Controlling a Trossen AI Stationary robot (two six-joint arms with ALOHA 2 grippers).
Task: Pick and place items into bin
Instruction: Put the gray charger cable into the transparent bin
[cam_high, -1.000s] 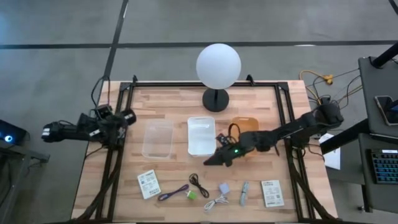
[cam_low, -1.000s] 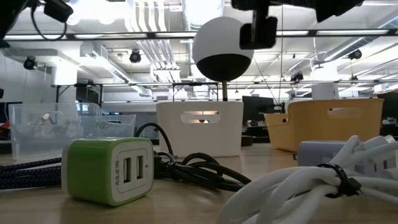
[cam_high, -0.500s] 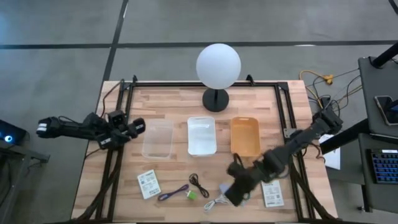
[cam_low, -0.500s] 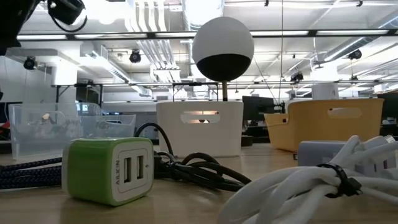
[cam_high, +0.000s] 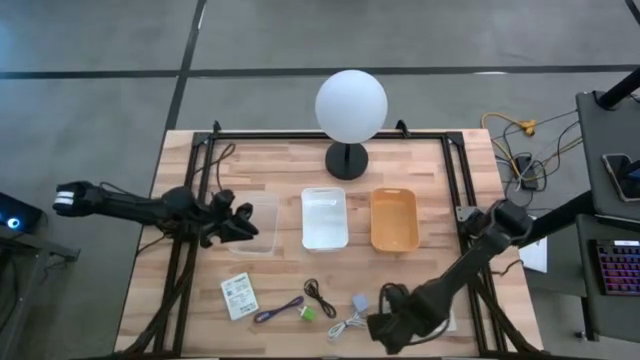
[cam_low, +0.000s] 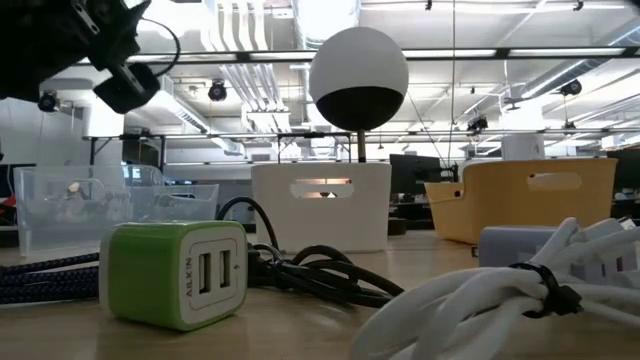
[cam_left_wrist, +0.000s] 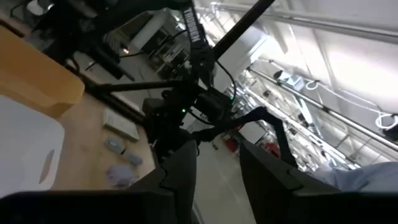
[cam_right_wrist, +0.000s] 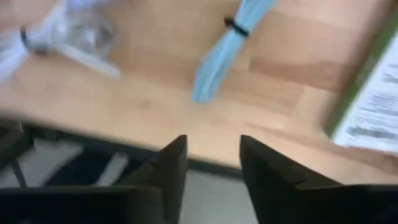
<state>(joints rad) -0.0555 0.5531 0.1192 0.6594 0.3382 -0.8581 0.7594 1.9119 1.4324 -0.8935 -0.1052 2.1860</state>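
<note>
The items lie in a row near the table's near edge: a white packet (cam_high: 238, 295), purple cable (cam_high: 278, 311), black cable (cam_high: 319, 297), green bit (cam_high: 309, 314), grey-blue adapter (cam_high: 360, 302) and white cable (cam_high: 347, 325). My right gripper (cam_high: 385, 328) hangs open at the near edge, its arm hiding the light-blue cable and second packet from above. The right wrist view shows the light-blue cable, white cable (cam_right_wrist: 56, 31) and packet (cam_right_wrist: 373, 106) beyond the open fingers (cam_right_wrist: 213, 146). My left gripper (cam_high: 240, 225) is open (cam_left_wrist: 217, 155) at the clear bin's left wall.
Three bins stand in a row mid-table: clear (cam_high: 255, 222), white (cam_high: 324, 217), orange (cam_high: 393, 219). A globe lamp (cam_high: 350, 105) stands at the far edge. In the low view the green bit (cam_low: 175, 272) and white cable (cam_low: 500, 300) sit closest.
My right gripper has swung from beside the white bin toward the table's near edge, ending over the light-blue cable and white cable. My left arm has reached toward the table's right, from the left edge up to the clear bin. No item has moved.
</note>
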